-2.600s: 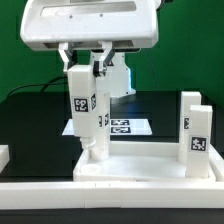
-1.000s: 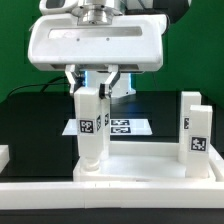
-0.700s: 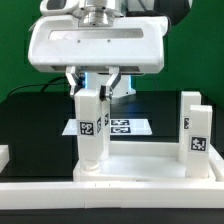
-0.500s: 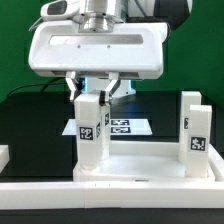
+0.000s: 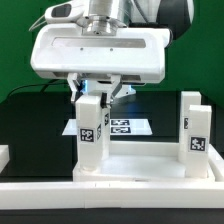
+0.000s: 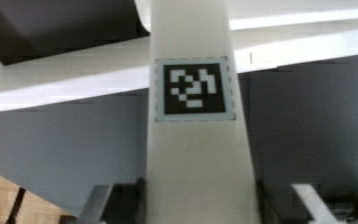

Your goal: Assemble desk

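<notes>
Desk top [image 5: 140, 165]: wide flat white part w/ raised rim, lower centre of the exterior view, spanning approx. centre-left to the right edge. Left to right in that view: small white piece [image 5: 3, 155] at the far left edge, on the black table [image 5: 30, 125]; leg [image 5: 91, 135] standing upright at the top's left corner, tag on its front face, base set at the corner socket; marker board [image 5: 124, 126] flat on the table behind, centre frame; two more tagged legs [image 5: 194, 132] upright at the top's right side, one just behind the other. Gripper [image 5: 96, 93] hangs over the left leg, upper centre; fingers [image 5: 75, 86] flank the leg's upper end on either side, jaws closed against it. Wrist view: same leg [image 6: 195, 100] runs down centre frame, tag facing camera, finger pads [image 6: 311, 196] at lower frame on both sides; contact itself can't be made out there.
</notes>
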Available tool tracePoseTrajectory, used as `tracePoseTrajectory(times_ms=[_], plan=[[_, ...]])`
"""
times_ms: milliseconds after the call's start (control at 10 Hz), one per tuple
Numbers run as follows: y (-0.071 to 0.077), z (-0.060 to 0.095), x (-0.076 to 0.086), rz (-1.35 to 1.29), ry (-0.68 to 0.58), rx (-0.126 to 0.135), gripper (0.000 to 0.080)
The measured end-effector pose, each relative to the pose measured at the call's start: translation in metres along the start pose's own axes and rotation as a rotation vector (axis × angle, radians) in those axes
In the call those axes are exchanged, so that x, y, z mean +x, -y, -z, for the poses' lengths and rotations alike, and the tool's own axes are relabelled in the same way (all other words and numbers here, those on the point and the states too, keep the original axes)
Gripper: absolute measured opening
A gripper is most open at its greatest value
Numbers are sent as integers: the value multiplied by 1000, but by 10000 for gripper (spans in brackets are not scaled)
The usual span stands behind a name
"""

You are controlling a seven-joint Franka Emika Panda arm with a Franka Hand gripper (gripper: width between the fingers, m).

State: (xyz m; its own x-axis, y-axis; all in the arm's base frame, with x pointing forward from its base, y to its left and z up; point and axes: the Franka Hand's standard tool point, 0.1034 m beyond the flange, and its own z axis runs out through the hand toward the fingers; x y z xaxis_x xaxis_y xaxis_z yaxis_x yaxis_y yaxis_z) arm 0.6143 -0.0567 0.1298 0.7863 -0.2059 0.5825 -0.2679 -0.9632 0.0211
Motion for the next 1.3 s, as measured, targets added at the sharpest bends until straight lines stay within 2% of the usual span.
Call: tracePoseTrajectory(times_ms=[200,400,500,1100,1300], plan=[[0,0,0,0,0,0,292],[0,0,0,0,0,0,602],[0,0,0,1,0,-1,638],[0,0,0,1,0,0,649],[-1,5,9,-10,59,25,649]])
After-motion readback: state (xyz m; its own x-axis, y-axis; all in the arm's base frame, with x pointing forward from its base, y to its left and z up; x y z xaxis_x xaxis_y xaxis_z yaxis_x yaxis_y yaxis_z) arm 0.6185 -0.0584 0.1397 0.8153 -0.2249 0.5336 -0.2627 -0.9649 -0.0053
